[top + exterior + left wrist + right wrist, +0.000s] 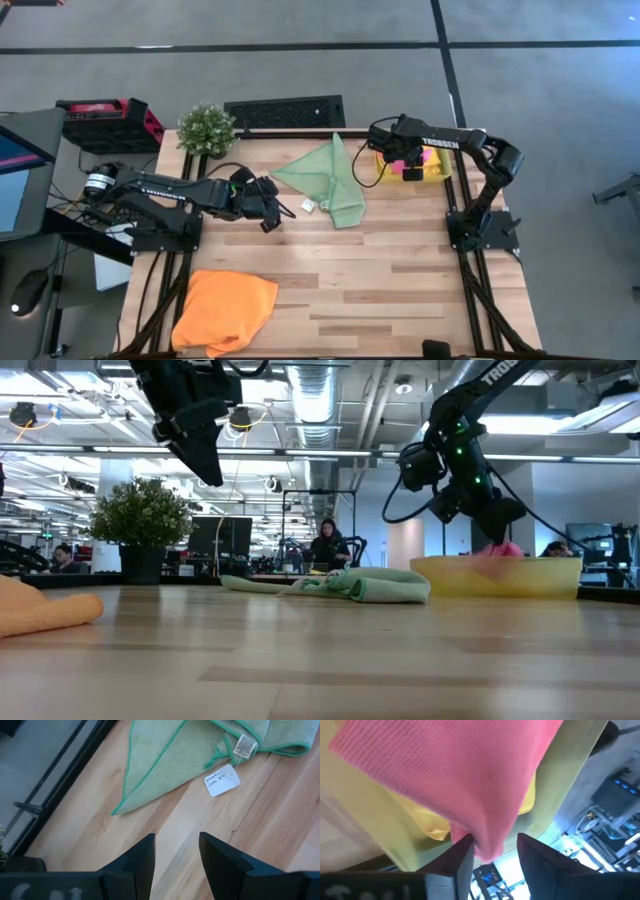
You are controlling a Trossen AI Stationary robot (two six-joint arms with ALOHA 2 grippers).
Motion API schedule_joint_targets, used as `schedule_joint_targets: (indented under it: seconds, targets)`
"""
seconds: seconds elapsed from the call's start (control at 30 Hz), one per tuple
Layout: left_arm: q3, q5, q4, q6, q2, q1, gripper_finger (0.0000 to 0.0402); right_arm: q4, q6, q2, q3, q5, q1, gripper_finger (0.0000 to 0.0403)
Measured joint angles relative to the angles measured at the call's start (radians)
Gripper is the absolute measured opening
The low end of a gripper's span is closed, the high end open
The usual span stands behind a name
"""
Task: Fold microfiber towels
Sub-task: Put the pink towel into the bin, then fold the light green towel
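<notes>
From above, the pale green towel (328, 179) lies crumpled near the table's (400, 290) far edge, the orange towel (226, 308) at its near left corner, and the yellow tray (437, 167) sits at the far right corner. Low view: the hot pink towel (497, 550) peeks over the tray rim. Left wrist view — the left gripper (176, 856) is spread, empty (a paper tag (222, 780) lies beside the green cloth). Right wrist view — the right gripper (493, 851) is opening at the pink towel, with the yellow towel (427, 822) beneath.

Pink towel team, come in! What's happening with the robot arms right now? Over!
Right gripper over yellow tray, fingers opening at pink towel. Left gripper open, empty, beside green towel. Orange towel waiting. Nothing blocking.
</notes>
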Motion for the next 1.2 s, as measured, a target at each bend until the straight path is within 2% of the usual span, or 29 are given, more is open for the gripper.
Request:
schedule_joint_targets:
  seconds: [0.13, 0.3, 0.4, 0.5, 0.6, 0.7, 0.97, 1.2]
  targets:
    - [0.0, 0.043, 0.0, -0.016, 0.0, 0.0, 0.0145, -0.04, 0.061, 0.0, 0.026, -0.003, 0.027, 0.0194]
    - [0.0, 0.049, 0.0, -0.054, 0.0, 0.0, 0.0145, -0.094, 0.099, 0.0, 0.074, -0.013, 0.057, 0.0207]
    - [0.0, 0.049, 0.005, -0.07, 0.002, 0.006, 0.0145, -0.117, 0.132, -0.001, 0.109, -0.079, 0.073, 0.0208]
    - [0.0, 0.047, 0.005, -0.095, 0.002, 0.023, 0.0145, -0.105, 0.154, -0.025, 0.136, -0.207, 0.085, 0.0206]
    - [0.0, 0.045, 0.005, -0.101, 0.002, 0.043, 0.0145, -0.039, 0.155, -0.058, 0.141, -0.357, 0.098, 0.0205]
    - [0.0, 0.048, 0.005, -0.09, 0.002, 0.056, 0.0145, 0.048, 0.127, -0.085, 0.141, -0.461, 0.124, 0.0206]
    - [-0.013, 0.075, 0.004, -0.085, 0.003, 0.068, 0.0145, 0.357, -0.007, -0.026, 0.141, -0.562, 0.227, 0.0206]
    - [-0.061, 0.109, 0.007, -0.082, 0.003, 0.069, 0.0145, 0.416, -0.17, 0.068, 0.139, -0.651, 0.313, 0.0205]
